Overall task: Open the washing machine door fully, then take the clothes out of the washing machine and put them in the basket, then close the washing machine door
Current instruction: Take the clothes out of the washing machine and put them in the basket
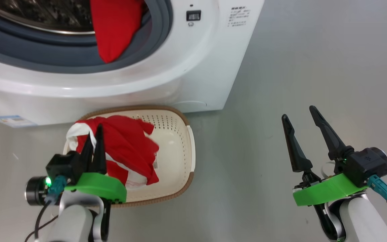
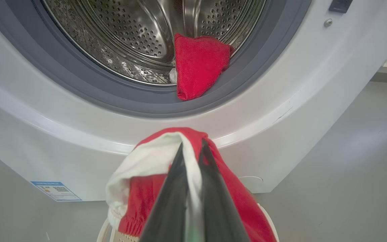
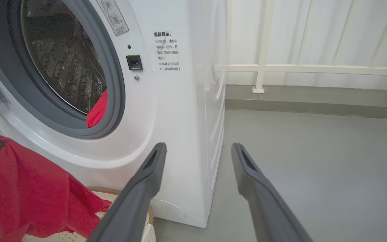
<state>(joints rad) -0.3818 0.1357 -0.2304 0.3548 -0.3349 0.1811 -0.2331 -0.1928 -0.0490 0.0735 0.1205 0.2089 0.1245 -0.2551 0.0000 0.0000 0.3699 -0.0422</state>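
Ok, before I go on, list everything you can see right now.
washing machine: one, white, behind the basket, opening uncovered
rubber ring: one, grey, around the opening
drum: one, perforated steel, inside the ring
red garment: one, red, draped from the drum over the ring
red and white garment: one, hanging over the basket from the left end effector
basket: one, cream with brown rim, on the floor before the machine
label: one, blue, low on the machine's front
floor: grey, all around
railing: one, white, beyond the machine
left end effector: shut on the red and white garment
right end effector: open, empty, above the floor right of the basket
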